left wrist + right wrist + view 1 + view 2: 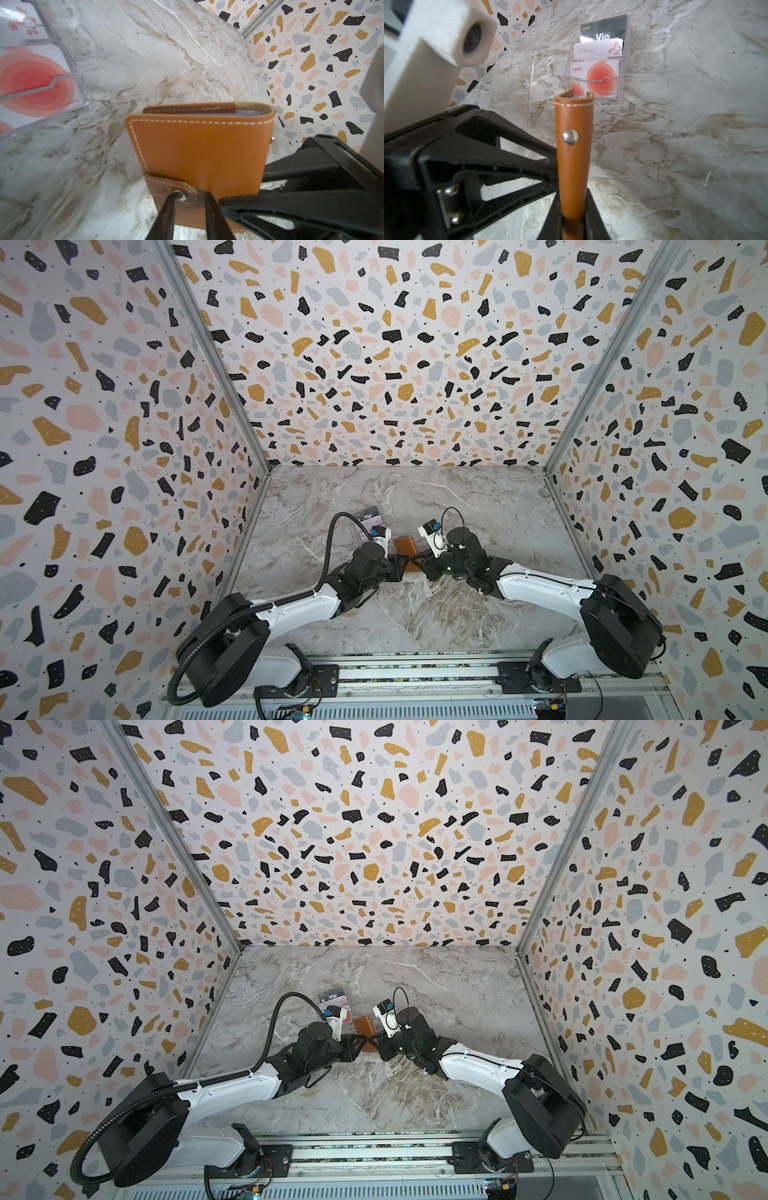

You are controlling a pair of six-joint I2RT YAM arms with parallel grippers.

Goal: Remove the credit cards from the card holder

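The card holder [404,549] is a tan leather wallet with white stitching, closed and held upright off the marble between both arms. My right gripper [574,224] is shut on its narrow riveted edge [574,145]. My left gripper [190,194] faces the front cover [199,145]. Its fingers stand a little apart on either side of the end of the snap tab [178,187], and one fingertip [174,196] touches the snap socket. A bluish sleeve edge [249,113] shows inside the holder. Any credit cards in it are hidden.
A clear plastic case [598,62] stands on the marble behind the left gripper. It holds a white card with red circles [600,76], a white VIP card [596,51] and a dark Vip card [368,516]. Terrazzo walls enclose the table on three sides.
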